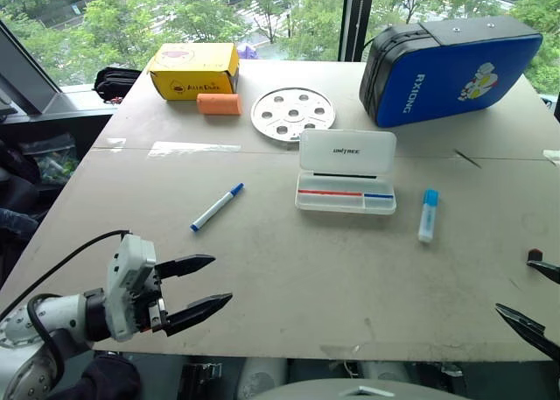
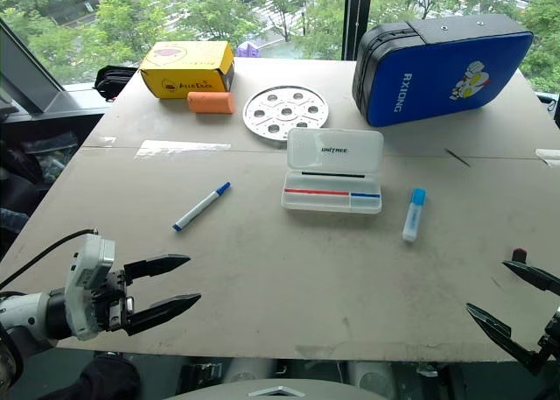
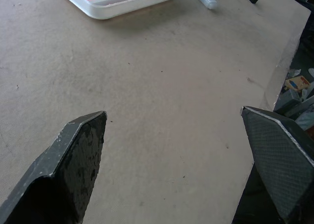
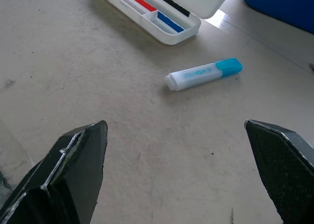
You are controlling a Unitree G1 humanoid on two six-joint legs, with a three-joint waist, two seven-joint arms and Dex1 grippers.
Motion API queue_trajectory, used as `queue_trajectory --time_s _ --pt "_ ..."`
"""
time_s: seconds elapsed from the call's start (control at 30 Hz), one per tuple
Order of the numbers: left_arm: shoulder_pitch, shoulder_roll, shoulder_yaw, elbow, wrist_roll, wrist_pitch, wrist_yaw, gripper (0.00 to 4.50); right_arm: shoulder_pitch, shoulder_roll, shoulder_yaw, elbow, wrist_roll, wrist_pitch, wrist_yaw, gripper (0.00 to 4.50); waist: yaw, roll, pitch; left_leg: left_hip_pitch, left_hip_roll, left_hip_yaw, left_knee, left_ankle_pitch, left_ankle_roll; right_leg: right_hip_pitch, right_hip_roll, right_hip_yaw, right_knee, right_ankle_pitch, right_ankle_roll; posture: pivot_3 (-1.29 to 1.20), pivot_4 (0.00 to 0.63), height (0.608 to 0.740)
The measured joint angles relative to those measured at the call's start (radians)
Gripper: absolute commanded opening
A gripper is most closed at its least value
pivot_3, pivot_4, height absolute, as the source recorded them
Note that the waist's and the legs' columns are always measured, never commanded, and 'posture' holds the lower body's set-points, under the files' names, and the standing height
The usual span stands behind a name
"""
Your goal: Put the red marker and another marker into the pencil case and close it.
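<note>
White plastic case (image 1: 346,177) lies open: light, stiff; push its lid's top edge. Both tools (image 1: 194,292) (image 2: 512,308) spread, empty.

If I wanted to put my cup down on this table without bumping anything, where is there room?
The widest bare stretch of the grey table lies in front of the open white plastic pencil case, between the two open grippers, left and right. The far edge is crowded: yellow cardboard box, orange block, round perforated metal disc, blue-and-black bag.
</note>
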Motion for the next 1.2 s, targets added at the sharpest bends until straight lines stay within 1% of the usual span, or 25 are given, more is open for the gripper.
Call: queue_trajectory --time_s 0.07,0.17,0.27,0.3,0.37,0.4,0.43,0.47,0.5,0.53,0.57,0.6,0.63,0.73,0.97,1.07,1.1,1.13,1.2 --pt "-0.009 0.000 -0.003 -0.001 -0.006 0.008 0.011 4.44 -0.016 -0.002 0.004 -0.002 0.002 0.016 -0.017 4.50 0.001 0.000 0.000 0.001 0.000 0.000 0.000 0.000 0.000 0.000 0.000 0.000 0.000 0.000 0.000 0.00 0.150 0.740" --pt "-0.119 -0.017 -0.038 -0.054 -0.084 0.074 0.125 4.44 -0.219 -0.043 0.123 -0.068 0.038 0.204 -0.216 4.50 -0.009 -0.002 0.000 0.001 0.001 0.001 0.001 0.000 0.000 0.000 0.000 0.002 0.001 0.001 -0.001 0.00 0.150 0.740" --pt "-0.148 -0.019 -0.042 -0.122 -0.164 0.111 0.189 4.44 -0.375 -0.095 0.201 -0.152 0.134 0.371 -0.357 4.50 -0.008 -0.001 -0.001 0.000 0.000 0.000 0.000 0.000 0.000 0.000 0.001 0.002 0.001 0.001 -0.001 0.00 0.150 0.740" --pt "-0.149 -0.020 -0.041 -0.124 -0.174 0.119 0.200 4.44 -0.407 -0.108 0.213 -0.160 0.153 0.401 -0.376 4.50 -0.007 -0.001 -0.001 0.000 -0.001 0.000 -0.002 0.000 0.000 -0.001 0.004 0.002 0.000 0.001 -0.001 0.00 0.150 0.740" --pt "-0.157 -0.022 -0.044 -0.132 -0.199 0.133 0.234 4.44 -0.536 -0.195 0.319 -0.164 0.201 0.527 -0.407 4.50 -0.007 -0.001 0.000 -0.001 -0.001 -0.001 -0.003 0.000 0.000 -0.002 0.006 0.001 0.001 0.001 -0.001 0.00 0.150 0.740" --pt "-0.150 -0.021 -0.036 -0.145 -0.202 0.131 0.240 4.49 -0.607 -0.221 0.380 -0.159 0.204 0.566 -0.410 4.26 -0.008 -0.002 0.000 -0.001 -0.001 -0.002 -0.003 0.000 0.000 -0.001 0.006 0.001 0.000 0.002 0.001 0.00 0.150 0.740" --pt "-0.155 -0.018 -0.046 -0.159 -0.206 0.132 0.242 4.50 -0.671 -0.249 0.439 -0.158 0.206 0.600 -0.409 3.99 -0.009 -0.001 0.001 -0.001 -0.001 -0.002 -0.004 0.000 0.000 -0.002 0.007 0.000 0.000 0.003 0.002 0.00 0.150 0.740" --pt "-0.137 -0.016 -0.036 -0.176 -0.206 0.124 0.238 4.50 -0.768 -0.254 0.522 -0.126 0.195 0.632 -0.395 3.70 -0.014 -0.003 0.001 0.000 -0.001 -0.001 -0.004 0.000 0.000 -0.001 0.007 0.000 0.000 0.003 0.002 0.00 0.150 0.740" --pt "-0.124 -0.012 -0.042 -0.185 -0.198 0.119 0.228 4.50 -0.893 -0.254 0.613 -0.078 0.176 0.657 -0.380 3.18 -0.020 -0.002 0.002 0.001 0.000 0.000 -0.004 0.000 0.000 -0.002 0.007 0.000 0.000 0.002 0.000 0.00 0.150 0.740" --pt "-0.117 -0.009 -0.044 -0.195 -0.194 0.114 0.217 4.50 -0.940 -0.256 0.651 -0.056 0.162 0.666 -0.370 2.71 -0.019 -0.001 0.003 0.000 -0.001 -0.001 -0.004 0.000 0.000 -0.002 0.007 0.000 0.000 0.001 -0.001 0.00 0.150 0.740" --pt "-0.103 -0.006 -0.039 -0.204 -0.186 0.101 0.206 4.50 -0.988 -0.259 0.707 -0.028 0.136 0.670 -0.351 2.71 -0.016 -0.001 0.002 0.000 -0.001 -0.001 -0.004 0.000 0.000 -0.002 0.007 -0.001 0.000 0.001 -0.001 0.00 0.150 0.740" --pt "-0.073 -0.006 -0.033 -0.202 -0.175 0.092 0.190 4.50 -1.068 -0.268 0.809 0.025 0.070 0.656 -0.310 2.71 -0.017 -0.001 0.003 0.000 -0.001 -0.001 -0.004 0.000 0.000 -0.002 0.007 -0.001 0.000 0.001 -0.001 0.00 0.150 0.740" --pt "-0.068 -0.006 -0.031 -0.202 -0.172 0.089 0.185 4.50 -1.088 -0.269 0.841 0.045 0.045 0.651 -0.295 2.71 -0.013 -0.001 0.003 -0.001 -0.001 -0.002 -0.004 0.000 0.000 -0.002 0.007 -0.002 0.000 0.001 -0.001 0.00 0.150 0.740" --pt "-0.028 -0.013 -0.017 -0.203 -0.153 0.054 0.158 4.50 -1.205 -0.269 1.009 0.185 -0.087 0.598 -0.189 2.71 -0.009 -0.001 0.003 -0.001 -0.002 -0.002 -0.003 0.000 0.000 -0.002 0.005 -0.002 0.000 0.001 -0.001 0.00 0.150 0.740" --pt "0.034 -0.024 -0.019 -0.211 -0.110 0.001 0.135 4.50 -1.316 -0.211 1.144 0.423 -0.251 0.472 -0.054 2.71 -0.017 -0.001 0.003 -0.001 -0.002 -0.001 -0.003 0.000 0.000 -0.002 0.005 -0.002 0.000 0.001 -0.001 0.00 0.150 0.740" --pt "0.049 -0.035 -0.020 -0.224 -0.093 -0.017 0.133 4.50 -1.334 -0.192 1.162 0.502 -0.291 0.437 -0.011 1.96 -0.016 -0.001 0.003 -0.001 -0.002 -0.002 -0.003 0.000 0.000 -0.002 0.005 -0.002 0.000 0.002 -0.001 0.00 0.150 0.740" --pt "0.054 -0.039 -0.020 -0.227 -0.090 -0.024 0.133 4.50 -1.341 -0.183 1.163 0.523 -0.305 0.428 0.000 1.56 -0.016 -0.001 0.003 -0.001 -0.002 -0.002 -0.003 0.000 0.000 -0.002 0.005 -0.002 0.000 0.002 0.000 0.00 0.150 0.740" --pt "0.062 -0.043 -0.020 -0.229 -0.086 -0.030 0.134 4.50 -1.350 -0.173 1.163 0.545 -0.320 0.415 0.006 1.03 -0.016 -0.001 0.003 -0.001 -0.002 -0.001 -0.003 0.000 0.000 -0.002 0.005 -0.002 0.000 0.002 0.000 0.00 0.150 0.740" --pt "0.073 -0.055 -0.020 -0.232 -0.077 -0.040 0.133 4.50 -1.364 -0.163 1.163 0.579 -0.348 0.397 0.020 0.15 -0.017 -0.001 0.003 -0.001 -0.002 -0.002 -0.003 0.000 0.000 -0.002 0.005 -0.002 0.000 0.002 0.000 0.00 0.150 0.740"
